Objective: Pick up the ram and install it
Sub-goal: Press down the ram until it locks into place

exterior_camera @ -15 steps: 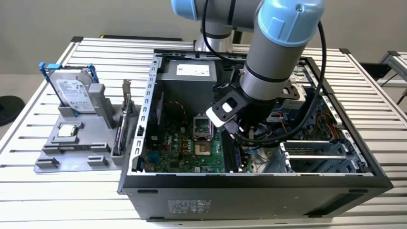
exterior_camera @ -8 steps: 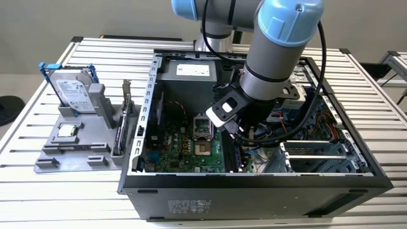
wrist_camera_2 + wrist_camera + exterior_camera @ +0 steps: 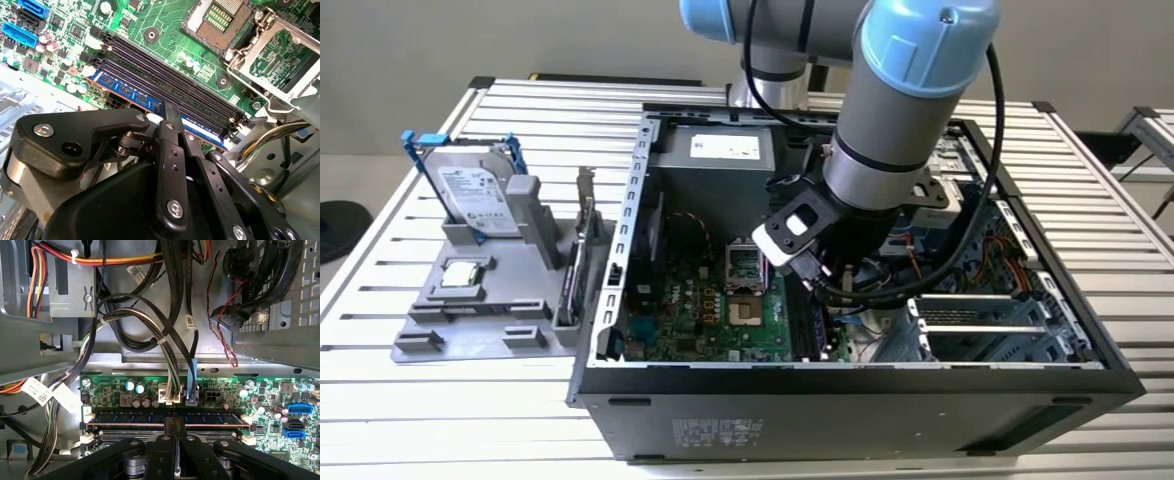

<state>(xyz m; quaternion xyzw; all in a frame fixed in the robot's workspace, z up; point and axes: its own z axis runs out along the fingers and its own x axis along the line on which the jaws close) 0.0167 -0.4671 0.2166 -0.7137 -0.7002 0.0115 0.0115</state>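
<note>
The ram (image 3: 130, 417) is a long dark blue stick standing in the outermost black slot of the green motherboard (image 3: 165, 25), lying level between the white end clips. In the second wrist view the ram (image 3: 127, 91) runs slantwise beside the empty slots. My gripper (image 3: 175, 424) is shut, its two black fingers pressed together, with their tips on the middle of the stick's upper edge. The same gripper (image 3: 172, 111) sits on the stick in the second wrist view. In the exterior view the arm (image 3: 894, 140) reaches down into the open computer case (image 3: 854, 390).
Empty black memory slots (image 3: 165, 75) and the open processor socket (image 3: 215, 20) lie beside the ram. Cable bundles (image 3: 165, 360) hang just past it. Outside the case, a grey fixture (image 3: 480, 310) holds a hard drive (image 3: 474, 195) and an upright card (image 3: 587, 240).
</note>
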